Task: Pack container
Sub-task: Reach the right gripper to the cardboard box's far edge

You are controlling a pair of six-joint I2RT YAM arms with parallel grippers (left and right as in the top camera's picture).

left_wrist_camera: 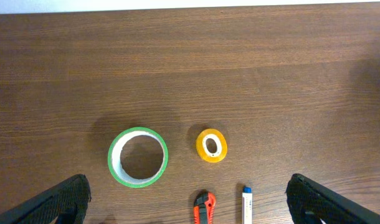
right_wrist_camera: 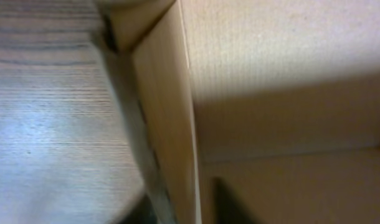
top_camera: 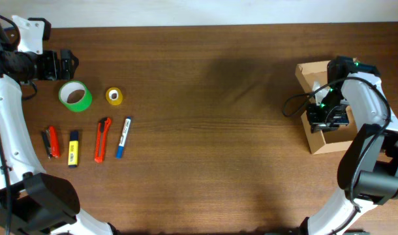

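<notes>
The container, a tan cardboard box, stands open at the right edge of the table. My right gripper reaches down over its left side. In the right wrist view the box's wall runs between two dark fingers, one outside and one inside, closing on it. My left gripper hovers wide open at the far left, behind a green tape roll and a small yellow tape roll. The left wrist view shows the green roll and the yellow roll ahead of the open left gripper.
In front of the tapes lie an orange box cutter, a blue-capped marker, a yellow highlighter and a small red tool. The cutter and marker show at the left wrist view's bottom edge.
</notes>
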